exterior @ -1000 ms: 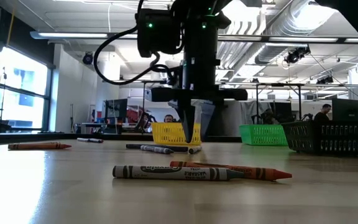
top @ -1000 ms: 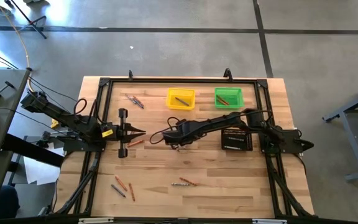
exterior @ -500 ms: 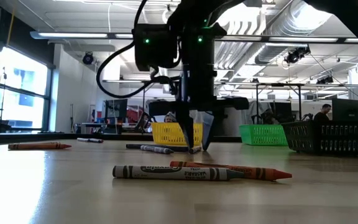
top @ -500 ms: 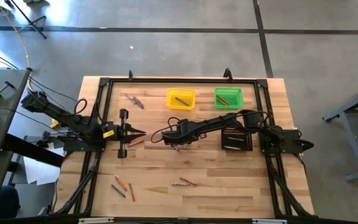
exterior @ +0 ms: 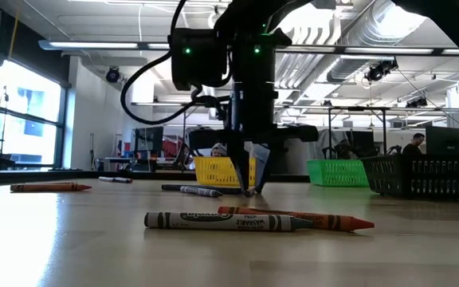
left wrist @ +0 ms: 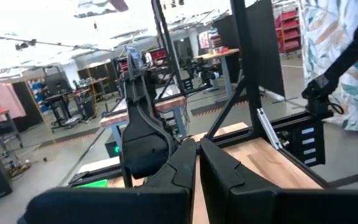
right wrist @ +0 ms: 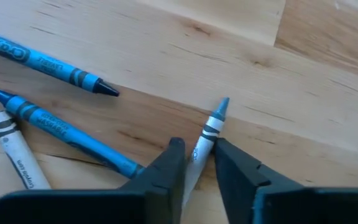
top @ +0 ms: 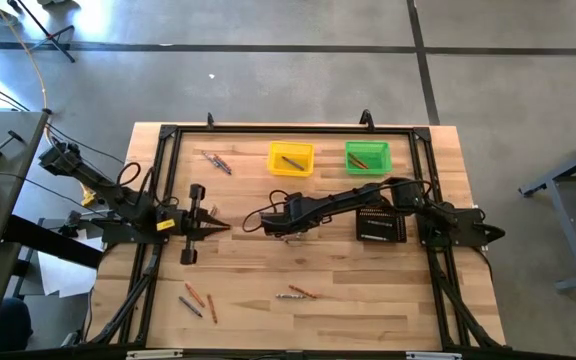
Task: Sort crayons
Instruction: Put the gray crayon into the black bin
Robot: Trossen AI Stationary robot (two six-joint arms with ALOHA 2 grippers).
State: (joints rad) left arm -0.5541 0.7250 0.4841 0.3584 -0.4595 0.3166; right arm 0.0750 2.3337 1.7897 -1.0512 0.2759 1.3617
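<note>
My right gripper (top: 284,234) stands at the table's middle, pointing down, closing on a pale blue crayon (right wrist: 215,118) that lies on the wood. Two blue crayons (right wrist: 61,127) and a white one (right wrist: 14,155) lie beside it. My left gripper (top: 226,226) is shut and empty to the left of the middle; its wrist view (left wrist: 197,149) looks level across the table. More crayons lie at the far left (top: 216,160), near left (top: 198,300) and near middle (top: 296,293). The yellow bin (top: 291,158) and green bin (top: 368,156) each hold a crayon. My right gripper straddles the pale crayon's wrapped body (right wrist: 202,138), behind its tip, with its two fingers. The fingers come from above, pointing down, one on each long side. The crayon lies flat on the table, its tip sticking out past the fingertips.
A black ribbed tray (top: 380,224) stands right of the middle, under my right arm. The two bins stand at the far edge. A black frame rail (top: 288,128) runs round the table. In the low view two crayons (exterior: 253,219) lie in front.
My right gripper has come down to the table top at the middle; its fingers spread and then narrowed about the pale crayon. My left gripper has shifted a little toward the table's near edge and turned slightly.
</note>
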